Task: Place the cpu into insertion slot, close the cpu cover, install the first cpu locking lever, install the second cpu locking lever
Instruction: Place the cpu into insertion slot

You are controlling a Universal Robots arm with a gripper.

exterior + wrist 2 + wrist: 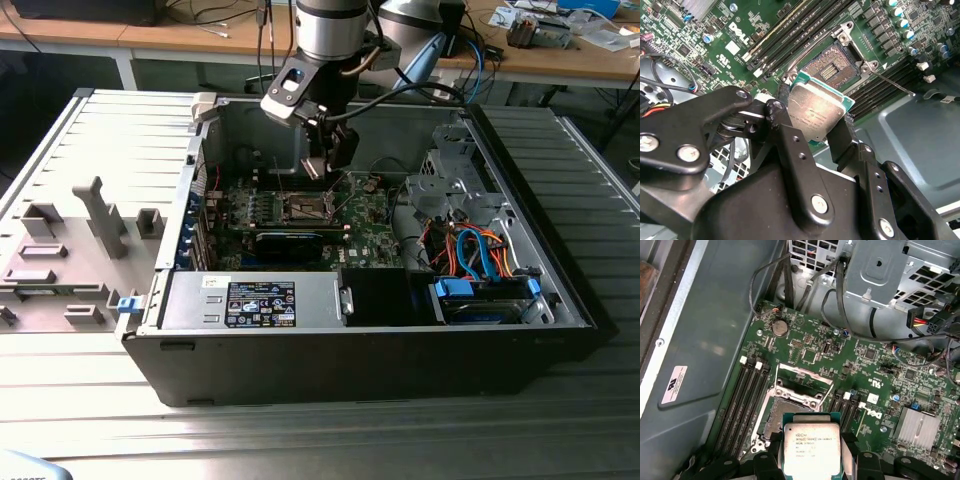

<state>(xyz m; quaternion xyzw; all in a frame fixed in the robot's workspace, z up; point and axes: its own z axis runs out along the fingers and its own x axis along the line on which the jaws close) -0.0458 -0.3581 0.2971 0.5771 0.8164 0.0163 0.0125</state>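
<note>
My gripper (816,131) is shut on the cpu (815,111), a thin square chip with a silvery top and green edge, pinched at two opposite edges by the black fingers (790,137). The chip hangs tilted a short way above the insertion slot (832,67), whose dark pin field lies bare. In the first wrist view the cpu (811,447) sits in front of the slot (785,415), and the cpu cover (800,395) stands swung up at the slot's far edge. A thin locking lever (892,82) sticks out sideways, unlatched. In the exterior view the gripper (322,165) hovers over the slot (307,208).
Long memory slots (742,395) flank the socket on both sides. A silver heatsink (917,426), a coin cell (779,328) and loose cables (840,300) lie nearby. The case walls (205,160), a drive cage (450,175) and the power supply (255,300) hem in the board.
</note>
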